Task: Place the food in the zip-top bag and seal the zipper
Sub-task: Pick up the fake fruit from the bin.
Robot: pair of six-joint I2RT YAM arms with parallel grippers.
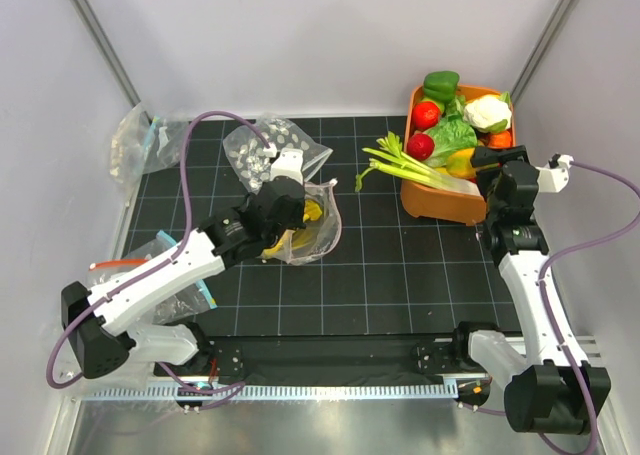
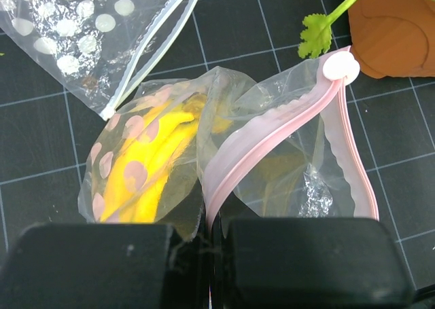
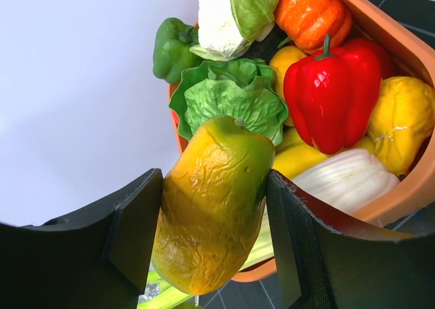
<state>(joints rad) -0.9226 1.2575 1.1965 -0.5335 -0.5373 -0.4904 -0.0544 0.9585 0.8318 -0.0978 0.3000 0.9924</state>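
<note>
Gridded table, left end effector low pinching bag, right end effector clasping fruit

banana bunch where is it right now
In the left wrist view the banana bunch lies inside the pink-zip zip-top bag, pinched by the left gripper, left of the orange basket.

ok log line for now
left claw shut on pink-dotted clear zip bag, yellow banana bunch inside | right claw shut on yellow-green toy fruit
</note>
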